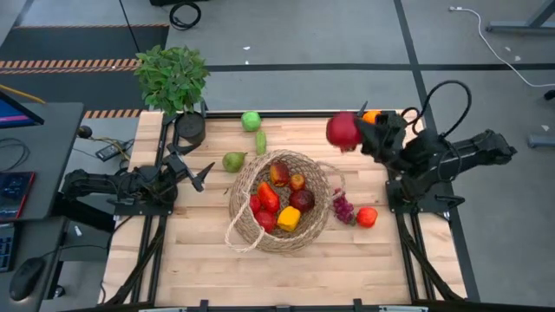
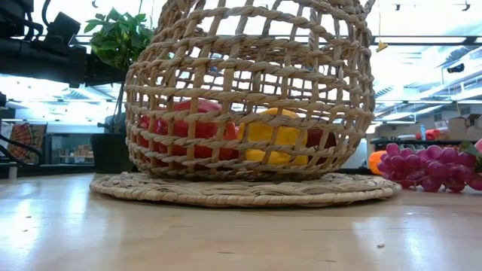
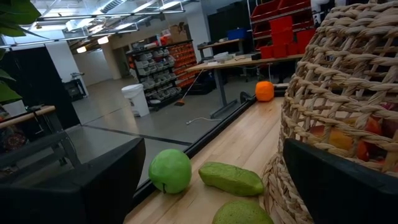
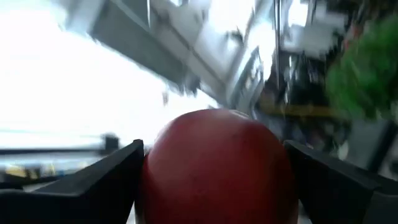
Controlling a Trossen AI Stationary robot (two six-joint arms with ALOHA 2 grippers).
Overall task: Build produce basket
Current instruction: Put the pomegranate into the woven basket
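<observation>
The tan woven basket [image 1: 282,201] stands mid-table holding red, orange and yellow produce [image 1: 277,204]; it fills the low view [image 2: 248,90]. My right gripper [image 1: 354,132] is shut on a dark red round fruit [image 1: 342,130] above the table's far right part. My left gripper [image 1: 198,173] is open and empty at the table's left, near a green pear [image 1: 233,161]. A green apple [image 1: 251,120] and a green oblong piece [image 1: 260,141] lie on the table behind the basket. A purple grape bunch [image 1: 343,208] and a red-orange fruit [image 1: 367,217] lie right of the basket. My right gripper pinches the dark red fruit between its two fingers, one on each side of its round body [image 4: 217,168]. The fingers come roughly level from the table's right. The fruit is lifted clear of the table.
A leafy potted plant [image 1: 173,82] stands at the far left corner in a dark pot [image 1: 189,130]. An orange fruit [image 1: 371,116] lies at the far right behind my right gripper. The basket's loop handle [image 1: 243,230] lies toward the near edge.
</observation>
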